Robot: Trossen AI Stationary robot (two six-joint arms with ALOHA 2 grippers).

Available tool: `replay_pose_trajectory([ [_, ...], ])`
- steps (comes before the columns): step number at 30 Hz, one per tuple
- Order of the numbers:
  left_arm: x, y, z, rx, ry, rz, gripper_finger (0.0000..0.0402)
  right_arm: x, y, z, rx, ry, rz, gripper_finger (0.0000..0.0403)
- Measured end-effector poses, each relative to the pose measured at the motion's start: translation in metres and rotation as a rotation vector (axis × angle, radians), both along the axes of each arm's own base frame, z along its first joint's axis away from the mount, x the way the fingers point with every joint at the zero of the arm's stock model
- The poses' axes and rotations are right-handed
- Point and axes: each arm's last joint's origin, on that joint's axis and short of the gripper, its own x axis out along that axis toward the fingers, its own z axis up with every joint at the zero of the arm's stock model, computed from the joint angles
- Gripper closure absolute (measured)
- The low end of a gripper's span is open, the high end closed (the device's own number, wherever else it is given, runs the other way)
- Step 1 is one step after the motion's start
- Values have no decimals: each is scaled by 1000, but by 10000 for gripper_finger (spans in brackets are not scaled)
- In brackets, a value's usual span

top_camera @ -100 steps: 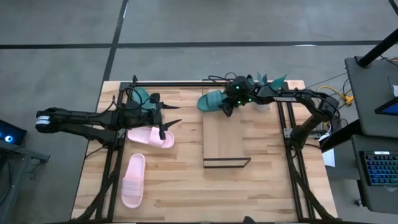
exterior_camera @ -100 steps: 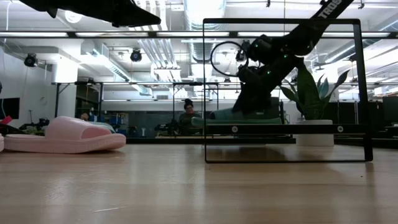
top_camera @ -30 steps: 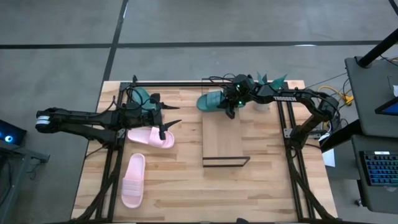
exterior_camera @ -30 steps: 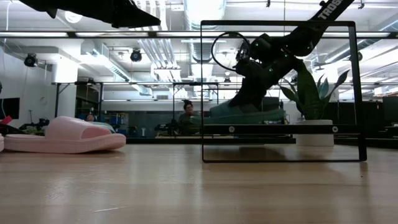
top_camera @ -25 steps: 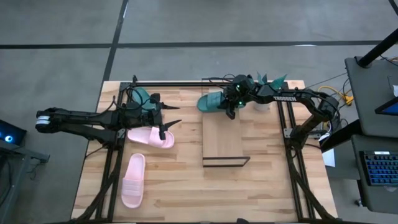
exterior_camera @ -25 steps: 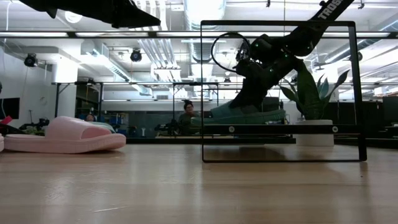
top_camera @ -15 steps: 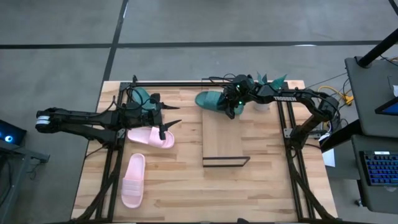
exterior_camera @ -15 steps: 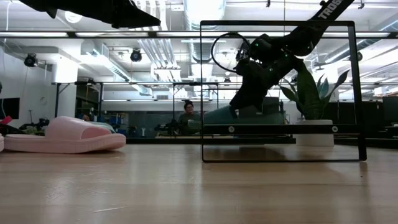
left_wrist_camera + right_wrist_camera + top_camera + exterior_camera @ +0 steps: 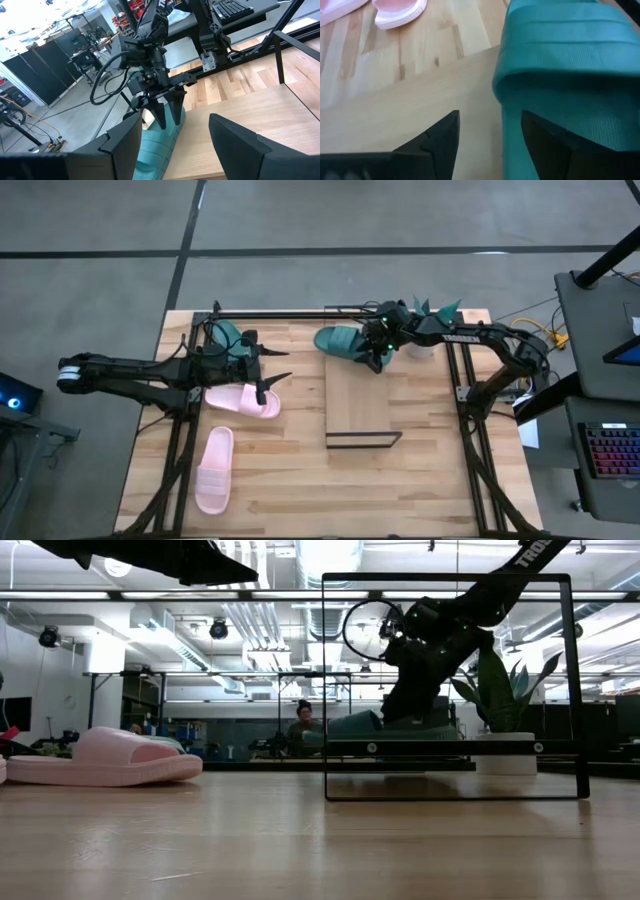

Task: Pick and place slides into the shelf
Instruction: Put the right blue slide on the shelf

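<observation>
Left arm: my left gripper (image 9: 272, 369) hangs over the left part of the wooden bench (image 9: 290, 490), fingers part open and holding nothing, just above the nearer pale pink rubber slide (image 9: 241, 400).
Pink pair: the second pale pink rubber slide (image 9: 214, 470) lies toward the front edge, long axis running front to back; both are well apart from the shelf.
Hidden teal slide: a second teal-green rubber slide (image 9: 228, 335) shows partly under the left arm.
Shelf: the long light-wood plank shelf with dark metal frame (image 9: 358, 405) runs front to back mid-bench, with most of its plank bare.
Held slide: the teal-green wide-strap rubber slide (image 9: 343, 341) sits at the shelf's far end, long axis crosswise, overhanging the left edge.
Right arm: my right gripper (image 9: 377, 348) is on this slide's right end, fingers part open over its edge, as the left wrist view (image 9: 165, 107) shows; whether they pinch it I cannot tell.
Next move, I judge: shift the slide rightward to sit within the frame.
</observation>
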Motion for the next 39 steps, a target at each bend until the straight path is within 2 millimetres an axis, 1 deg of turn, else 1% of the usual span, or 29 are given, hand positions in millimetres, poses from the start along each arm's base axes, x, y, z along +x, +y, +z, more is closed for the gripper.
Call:
replay_pose_trajectory([
  [4, 0, 0, 0, -1, 0, 0, 185, -8, 7, 15, -44, -3, 44, 200],
  [7, 0, 0, 0, -1, 0, 0, 185, -14, 21, 24, -88, 11, 121, 201],
  [10, 0, 0, 0, -1, 0, 0, 185, -16, 37, 26, -93, 6, 168, 218],
  [14, 0, 0, 0, -1, 0, 0, 185, -21, 48, 23, -117, 64, 153, 265],
  [18, 0, 0, 0, -1, 0, 0, 185, -30, 52, 13, -89, 158, 141, 331],
  [20, 0, 0, 0, -1, 0, 0, 185, -32, 52, 9, -86, 168, 145, 364],
  [22, 0, 0, 0, -1, 0, 0, 185, -34, 53, 4, -101, 187, 150, 386],
  [32, 0, 0, 0, 0, 0, 0, 185, -28, 45, -13, -188, 273, 93, 390],
  [39, 0, 0, 0, 0, 0, 0, 185, -27, 43, -14, -210, 272, 86, 390],
])
